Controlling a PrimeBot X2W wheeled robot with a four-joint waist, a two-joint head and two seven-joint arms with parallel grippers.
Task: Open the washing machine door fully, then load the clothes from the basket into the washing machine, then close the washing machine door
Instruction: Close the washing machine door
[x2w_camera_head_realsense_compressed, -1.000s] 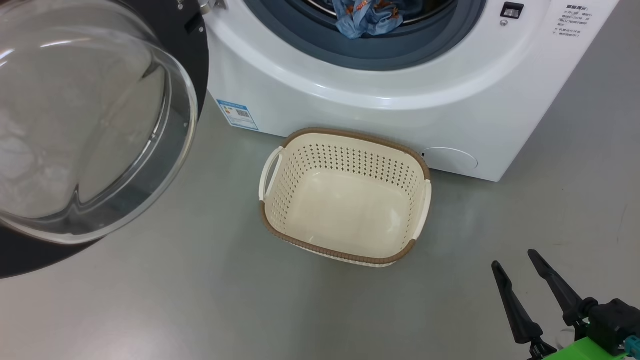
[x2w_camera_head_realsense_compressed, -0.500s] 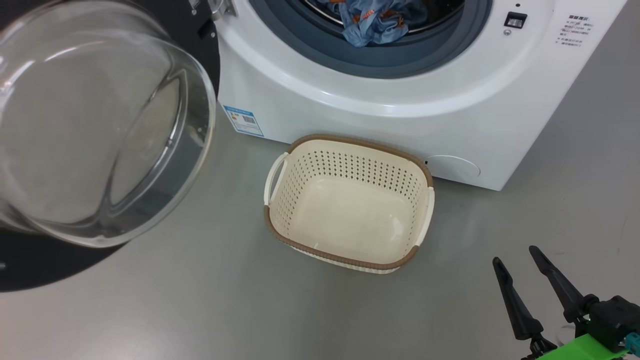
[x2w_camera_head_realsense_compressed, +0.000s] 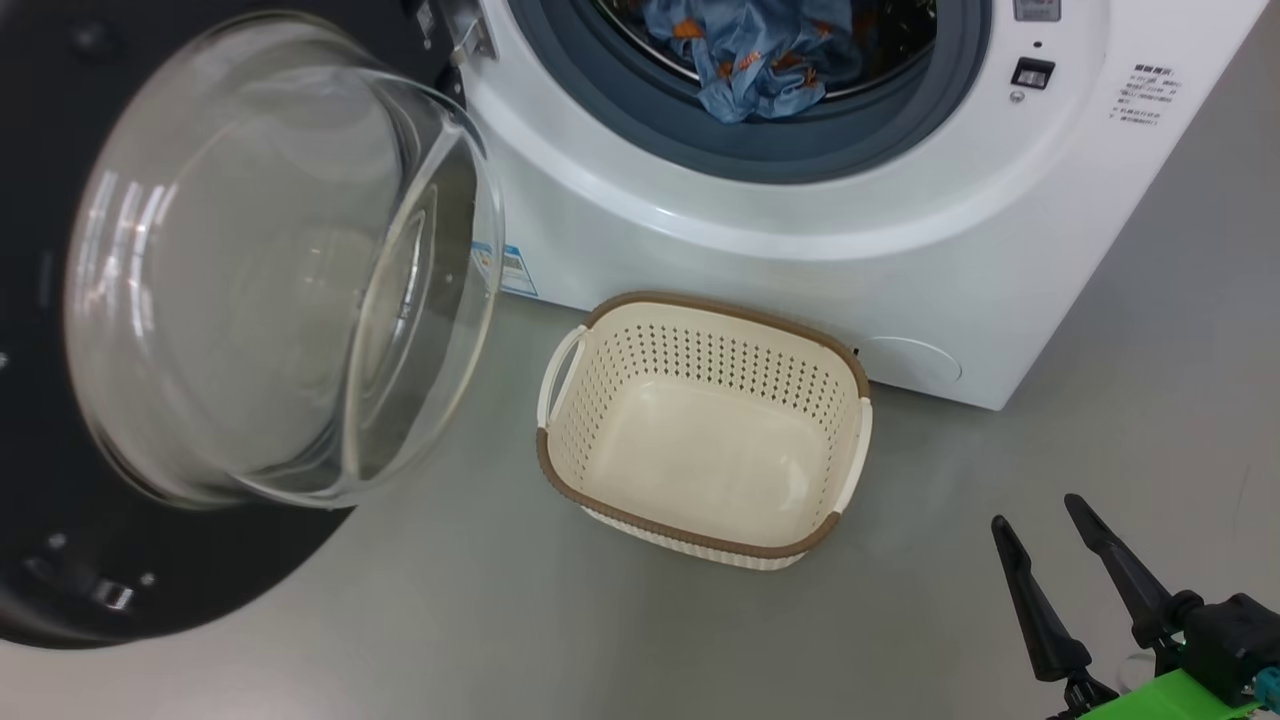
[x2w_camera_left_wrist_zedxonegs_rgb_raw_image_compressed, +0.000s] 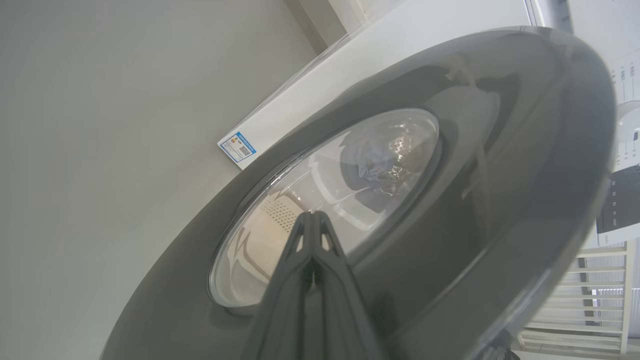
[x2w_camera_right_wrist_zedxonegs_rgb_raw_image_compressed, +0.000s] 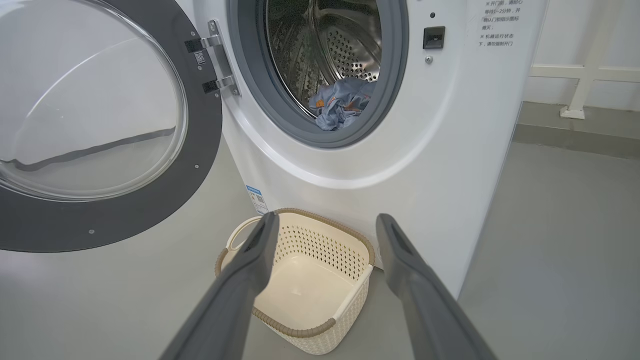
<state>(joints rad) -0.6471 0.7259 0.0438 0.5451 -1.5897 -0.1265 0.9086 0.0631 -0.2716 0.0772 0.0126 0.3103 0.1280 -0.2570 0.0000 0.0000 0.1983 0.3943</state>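
The washing machine (x2w_camera_head_realsense_compressed: 800, 250) stands open, and the light blue clothes (x2w_camera_head_realsense_compressed: 760, 50) lie bunched at the front of its drum. Its door (x2w_camera_head_realsense_compressed: 270, 270) hangs on the left hinge, glass bowl facing the basket. The cream basket (x2w_camera_head_realsense_compressed: 700, 530) sits empty on the floor against the machine's front. My left gripper (x2w_camera_left_wrist_zedxonegs_rgb_raw_image_compressed: 312, 215) is shut with nothing in it, its tips at the door's (x2w_camera_left_wrist_zedxonegs_rgb_raw_image_compressed: 475, 165) glossy outer face by the window's edge. My right gripper (x2w_camera_head_realsense_compressed: 1033, 510) hovers open at the lower right, off the basket. In the right wrist view the right gripper (x2w_camera_right_wrist_zedxonegs_rgb_raw_image_compressed: 326, 216) points over the basket (x2w_camera_right_wrist_zedxonegs_rgb_raw_image_compressed: 295, 330) toward the clothes (x2w_camera_right_wrist_zedxonegs_rgb_raw_image_compressed: 340, 102).
Grey floor spreads to the right of the machine and in front of the basket. A white railing (x2w_camera_right_wrist_zedxonegs_rgb_raw_image_compressed: 580, 75) stands behind the machine at the right. The door latch slot (x2w_camera_head_realsense_compressed: 1030, 72) sits right of the drum opening; a blue label (x2w_camera_left_wrist_zedxonegs_rgb_raw_image_compressed: 238, 146) is low on the front.
The door has swung rightward toward the drum opening, its glass bowl now nearer the basket. The head camera has shifted a little. The right gripper has stayed put.
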